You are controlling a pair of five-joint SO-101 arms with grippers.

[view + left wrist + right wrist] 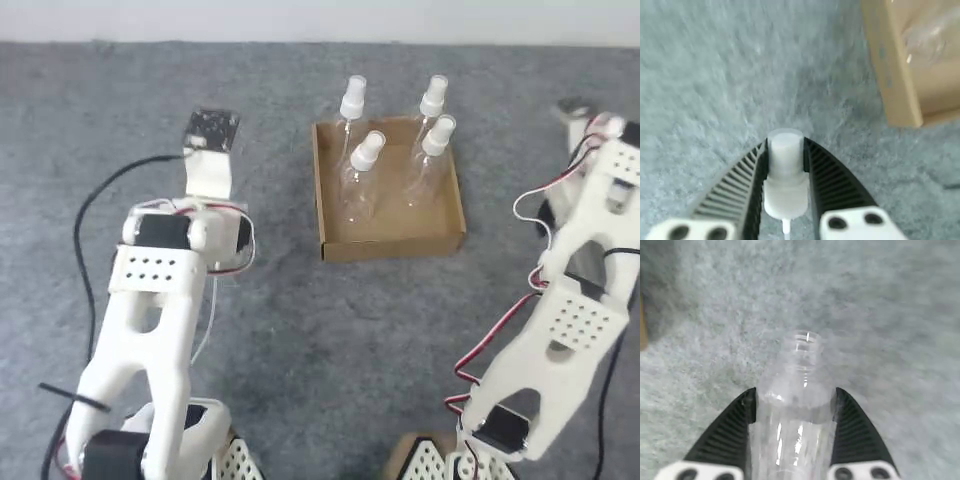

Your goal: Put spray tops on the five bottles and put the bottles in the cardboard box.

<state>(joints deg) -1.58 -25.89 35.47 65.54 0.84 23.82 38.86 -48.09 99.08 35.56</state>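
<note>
The left hand [784, 146] is clamped on a white spray top [785, 175]. Its two black ribbed fingers [747, 175] press against either side of the cap, and the thin dip tube points back toward the wrist. It hangs above the grey, carpet-like surface of the desk [715, 75], with a corner of the cardboard box [892, 75] close by. The right hand [795, 392] is closed around the shoulder of a clear bottle [797, 410] whose neck is open and carries no top; the neck points away from the wrist, over bare grey desk. In the high view the cardboard box sits open in the middle of the desk toward the far edge, between the two arms. Four bottles [360, 185] stand upright inside it, each already capped in white, two along the far wall and two just in front of them. The left arm [150, 320] stretches up the left side, and its hand sits a short way left of the box. The right arm [575, 320] stands at the right edge, and its hand is well apart from the box, near the far right corner. Red, white and black cables [100, 210] trail along both arms
</note>
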